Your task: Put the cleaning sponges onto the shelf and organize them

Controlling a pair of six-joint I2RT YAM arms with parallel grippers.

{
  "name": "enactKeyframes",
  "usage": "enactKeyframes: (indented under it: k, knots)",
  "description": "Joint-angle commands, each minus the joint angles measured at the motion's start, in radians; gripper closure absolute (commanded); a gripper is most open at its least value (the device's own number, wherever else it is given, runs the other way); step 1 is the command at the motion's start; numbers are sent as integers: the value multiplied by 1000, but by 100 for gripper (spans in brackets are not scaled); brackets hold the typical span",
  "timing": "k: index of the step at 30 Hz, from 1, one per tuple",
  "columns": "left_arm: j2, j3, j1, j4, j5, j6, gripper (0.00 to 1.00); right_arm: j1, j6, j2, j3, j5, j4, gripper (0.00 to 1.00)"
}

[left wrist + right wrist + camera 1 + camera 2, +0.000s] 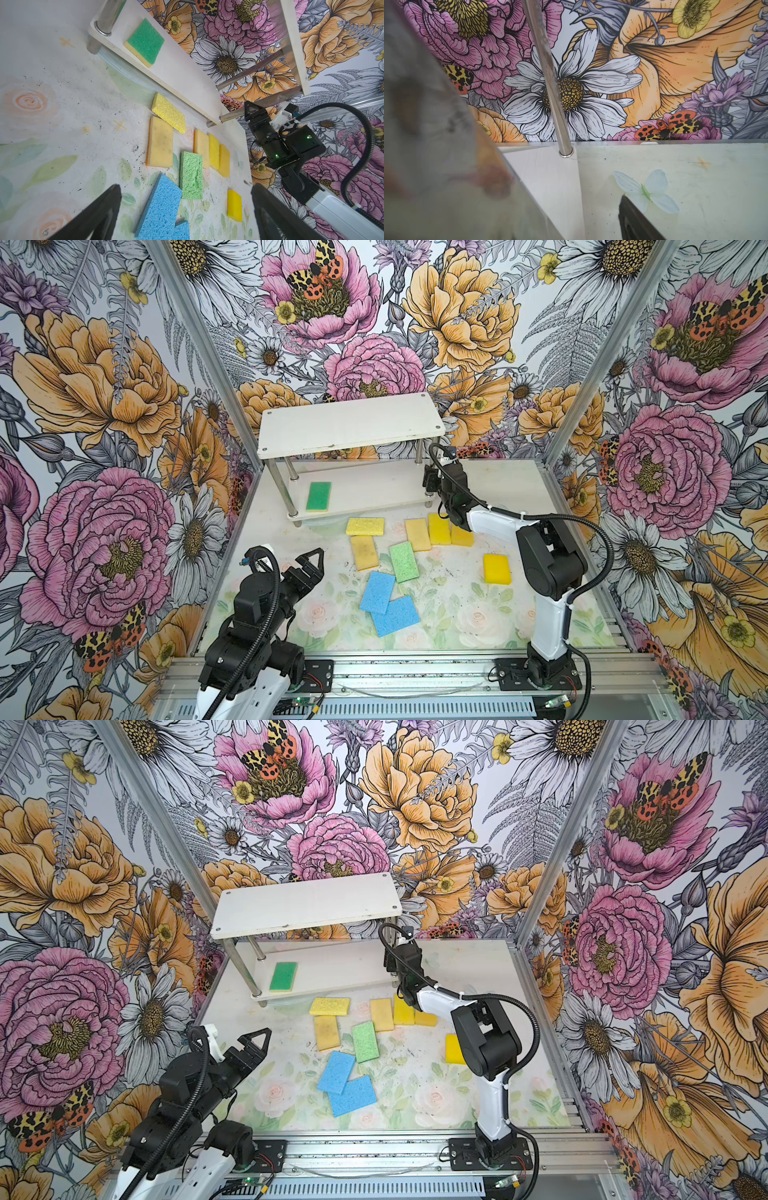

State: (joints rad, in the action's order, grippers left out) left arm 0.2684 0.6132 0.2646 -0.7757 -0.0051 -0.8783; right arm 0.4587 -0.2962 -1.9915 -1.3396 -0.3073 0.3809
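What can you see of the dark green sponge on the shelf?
The dark green sponge is a flat rectangle: a coarse, dark green scouring layer on top of a thicker, pale yellow foam layer, which shows along its edge in the left wrist view. It lies flat, green side up, on the lower board of the shelf, near that board's left end in both top views, its long side running front to back. Only the board touches it.

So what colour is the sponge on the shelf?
Green sponge with a yellow base, best in the left wrist view.
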Motion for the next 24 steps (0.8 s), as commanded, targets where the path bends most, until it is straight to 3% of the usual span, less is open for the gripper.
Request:
enactKeyframes:
  k: [1,11,16,24]
  knots:
    - [1,-21,-28,18,52,21,1,12,-6,-44,-55,-49,9,29]
    - [26,-6,-109,23,130,52,1,63,75,-137,-124,-334,60,27]
    - [51,4,-162,18,178,77,1,63,88,-112,-104,-390,48,27]
    - [40,5,-161,13,136,82,1,50,106,11,35,-411,46,26]
